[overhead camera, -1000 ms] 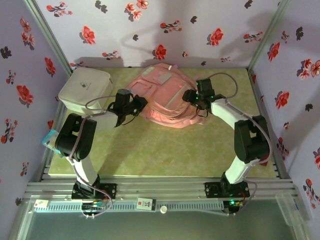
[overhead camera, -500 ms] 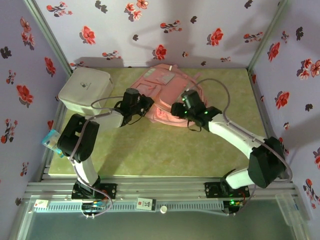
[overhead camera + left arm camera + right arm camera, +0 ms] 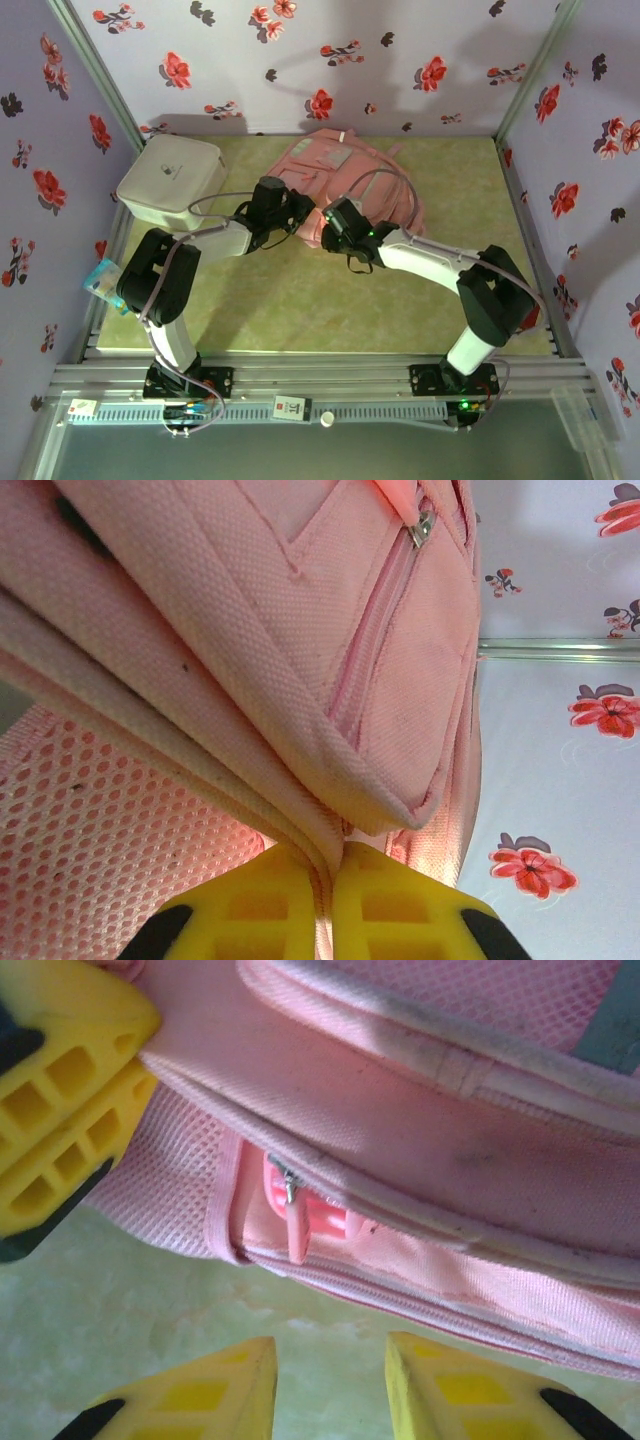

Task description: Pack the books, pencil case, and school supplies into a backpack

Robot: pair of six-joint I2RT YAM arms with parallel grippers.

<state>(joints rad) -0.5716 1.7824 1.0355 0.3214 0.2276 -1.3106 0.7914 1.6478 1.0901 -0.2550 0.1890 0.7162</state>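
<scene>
— Since both arms reach out from the near edge of the table (image 3: 300, 310), what does each one do at its tip?

— The left gripper (image 3: 327, 880) has its yellow fingers pressed together on a folded seam of the backpack (image 3: 352, 168); it pinches the fabric at the bag's near left edge. The right gripper (image 3: 329, 1352), just beside it, has its fingers spread, with only green table between them and nothing held.

— And what is in front of the right one?

— A pink zip pull (image 3: 297, 1228), hanging just beyond the fingertips, on a zip that looks a little open.

— Where is the backpack itself?

— It lies on the far half of the table, near the middle. A white box (image 3: 170, 180) stands at the far left, apart from it.

— Which step is this, then?

— Most likely the opening of the bag: one arm holds the cloth firm so that the other can draw the zip. Packing seems not yet begun.

— What does the next move ask for?

— The right gripper should go forward a little and close on the thin pull, not on the mesh beside it, then draw along the zip line. If it takes only fabric, the bag may slide instead of opening.
</scene>
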